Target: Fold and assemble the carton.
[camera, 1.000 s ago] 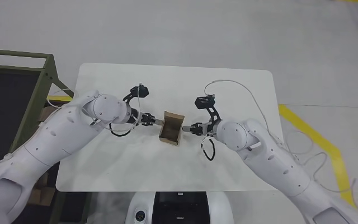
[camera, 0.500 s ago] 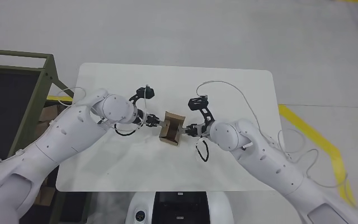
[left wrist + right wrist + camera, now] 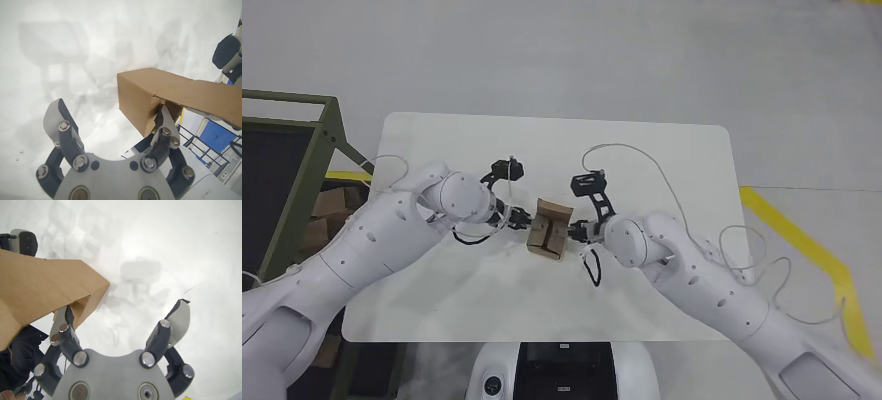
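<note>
A small brown carton [image 3: 548,228] stands on the white table [image 3: 662,160] between my two arms, its top flaps partly up. My left gripper [image 3: 521,220] is open against the carton's left side; in the left wrist view one finger [image 3: 164,117] pokes under a flap of the carton [image 3: 143,94] while the other finger [image 3: 62,111] stays off to the side. My right gripper [image 3: 573,233] is open at the carton's right side; one finger [image 3: 66,313] is tucked under the carton [image 3: 43,285] flap, the other finger [image 3: 179,311] is free over the table.
A green metal rack [image 3: 302,150] with cardboard pieces stands beyond the table's left edge. A yellow floor line [image 3: 802,250] runs at the right. Cables [image 3: 672,170] trail from the right arm across the table.
Both grippers have closed in on the carton from either side, each now with a finger at a flap. The carton has shifted little.
</note>
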Controlling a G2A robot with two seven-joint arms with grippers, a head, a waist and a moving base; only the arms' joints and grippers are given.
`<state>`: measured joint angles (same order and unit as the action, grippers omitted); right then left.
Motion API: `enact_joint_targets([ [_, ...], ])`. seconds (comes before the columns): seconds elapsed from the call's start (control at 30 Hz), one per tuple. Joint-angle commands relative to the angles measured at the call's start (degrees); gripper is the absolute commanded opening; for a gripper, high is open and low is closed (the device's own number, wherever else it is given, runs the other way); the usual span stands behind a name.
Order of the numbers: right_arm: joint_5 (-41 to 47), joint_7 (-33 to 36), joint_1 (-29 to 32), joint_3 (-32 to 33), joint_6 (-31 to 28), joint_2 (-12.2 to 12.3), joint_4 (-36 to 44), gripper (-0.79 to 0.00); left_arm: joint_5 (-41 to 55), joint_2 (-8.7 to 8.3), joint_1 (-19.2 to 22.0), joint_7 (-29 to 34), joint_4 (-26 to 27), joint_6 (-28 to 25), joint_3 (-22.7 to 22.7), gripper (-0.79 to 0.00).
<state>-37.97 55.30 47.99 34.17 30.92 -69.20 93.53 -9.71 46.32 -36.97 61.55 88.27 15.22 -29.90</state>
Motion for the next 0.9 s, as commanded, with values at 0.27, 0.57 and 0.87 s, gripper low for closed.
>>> enact_joint_targets([
  [0.27,-3.8,2.5,-2.5,-2.8,4.0,-2.3,-3.1,0.0,-2.7,1.34,0.0,1.4,-0.6,2.1,0.2,0.0],
  [0.57,-5.5,3.3,-3.5,-3.6,5.4,-4.0,-4.8,0.0,-4.1,2.14,-0.5,2.7,-0.4,3.3,-0.2,0.0],
  [0.87,-7.2,4.1,-3.4,-3.4,5.5,-5.1,-5.5,0.0,-5.4,2.52,-1.4,3.8,-0.1,3.5,-1.0,0.0],
])
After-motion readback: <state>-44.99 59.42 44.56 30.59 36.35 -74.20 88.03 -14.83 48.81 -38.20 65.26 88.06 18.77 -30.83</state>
